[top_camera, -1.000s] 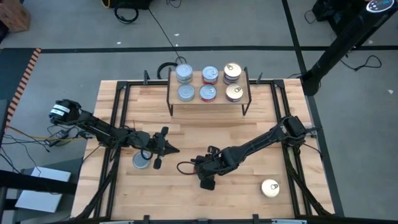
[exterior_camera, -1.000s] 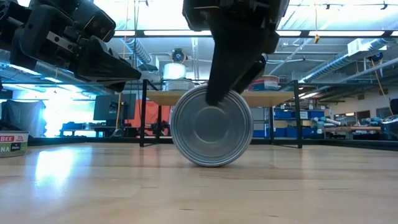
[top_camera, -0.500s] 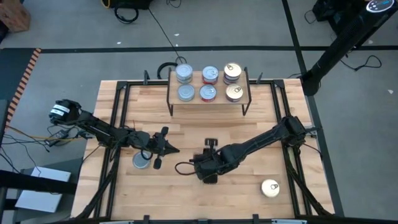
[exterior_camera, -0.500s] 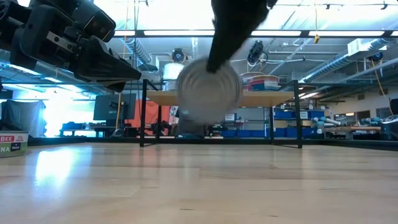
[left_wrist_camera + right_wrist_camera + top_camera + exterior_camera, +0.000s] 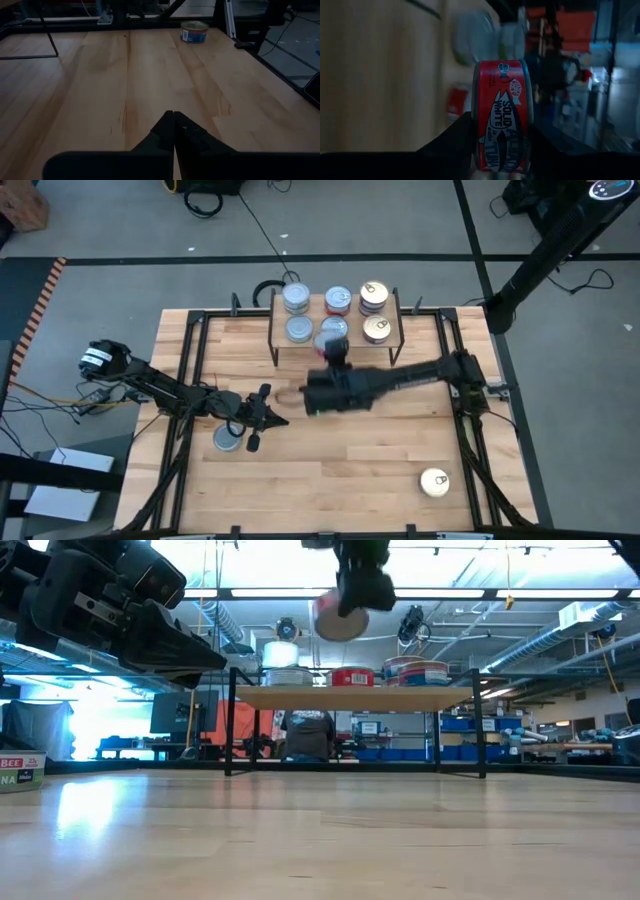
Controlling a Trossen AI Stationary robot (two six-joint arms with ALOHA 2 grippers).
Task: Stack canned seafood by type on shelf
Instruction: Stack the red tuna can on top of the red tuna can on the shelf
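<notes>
A red-labelled tuna tin (image 5: 502, 117) is in the air with my right gripper (image 5: 336, 352) shut on it, over the near edge of the shelf (image 5: 392, 340). In the low view the tin (image 5: 340, 618) hangs well above the shelf board (image 5: 355, 697). On the shelf stand silver tins (image 5: 295, 298), red-labelled tins (image 5: 338, 300) and gold-topped tins (image 5: 374, 296). My left gripper (image 5: 173, 131) is shut and empty, hovering at the table's left beside a silver tin (image 5: 228, 439) that lies flat on the wood. My right gripper pinches the tin between its two fingers, one finger (image 5: 456, 140) on each flat face. The red label on the side wall (image 5: 501, 131) faces the wrist camera. The fingers reach from the table's right, slanting down. The tin is lifted clear, on edge and tilted.
A gold-topped tin (image 5: 434, 482) lies flat near the table's near right corner; the left wrist view shows its blue label (image 5: 194, 31). Black frame rails (image 5: 190, 380) run along the table's sides. Bare wood lies between the shelf and the near edge.
My right gripper has risen from the table's near middle and gone toward the far edge, up to the shelf, rolling its wrist. The tin, which stood on edge on the wood, is lifted clear and now hangs above shelf height.
</notes>
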